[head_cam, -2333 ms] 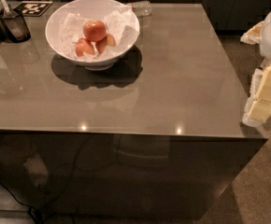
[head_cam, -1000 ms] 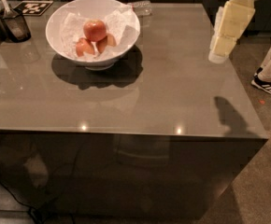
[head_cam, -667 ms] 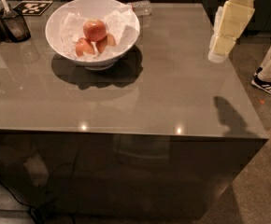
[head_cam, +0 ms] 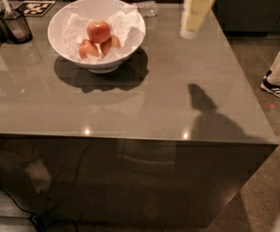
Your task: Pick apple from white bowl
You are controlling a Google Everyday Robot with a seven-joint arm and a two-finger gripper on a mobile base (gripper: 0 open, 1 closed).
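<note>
Sitting on crumpled white paper (head_cam: 75,25) inside 1 white bowl (head_cam: 130,40), 3 fruits are lying close together. 1 apple (head_cam: 99,31), red and glossy, is lying on top toward the back. 2 smaller, duller fruits (head_cam: 88,48) are lying just in front of it and seem to be touching it. The bowl is standing on the far left part of the bench (head_cam: 154,95) and is casting a dark shadow in front of its foot.

1 gripper (head_cam: 192,28), pale and blurred, is hanging above the far right part of the bench, well apart from the bowl and off the surface. Whether it is open or closed I cannot tell. Its shadow (head_cam: 200,98) is falling on the bench nearer the front edge.

At the far left corner 1 dark cup (head_cam: 15,27) is holding 1 utensil (head_cam: 4,1). 1 black-and-white patterned card (head_cam: 36,7) is lying just behind the cup. 1 small clear item (head_cam: 147,7), too blurred to name, is lying behind the bowl.

The bench is grey and glossy, and 3 small points of light are showing along its front edge. Dark cabinets (head_cam: 256,8) are standing behind it. A brown floor (head_cam: 270,178) is showing to the right, where 1 dark shoe (head_cam: 277,88) with white stripes is standing below pale trousers.
</note>
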